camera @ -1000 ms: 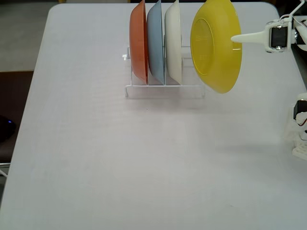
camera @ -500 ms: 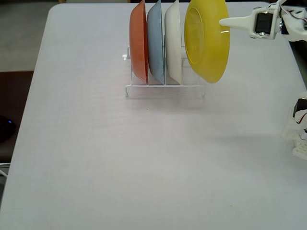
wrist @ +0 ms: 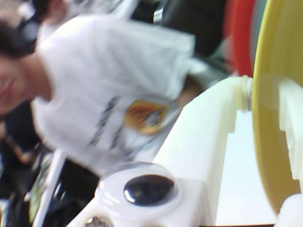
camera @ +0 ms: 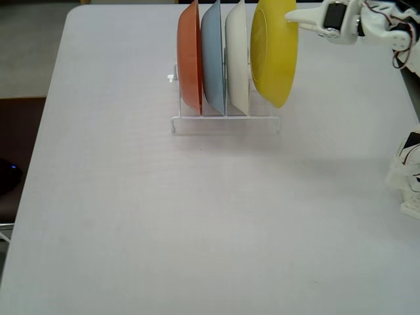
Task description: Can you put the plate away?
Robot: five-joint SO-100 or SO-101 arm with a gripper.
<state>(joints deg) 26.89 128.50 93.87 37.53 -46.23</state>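
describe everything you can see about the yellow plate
The yellow plate is bright, glossy, round and shallow, plastic by its look. It stands on edge, held at its upper rim by the gripper, just right of the cream plate in the fixed view, over the rack's last slot, apparently not yet seated.

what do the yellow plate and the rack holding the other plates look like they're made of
The bright yellow round plate, held by the hand, looks like glossy moulded plastic: even saturated colour, soft sheen, and a thin smooth rim in the wrist view. The white rack looks like thin coated wire, judging by its slim white bars, though it is too small to be sure.
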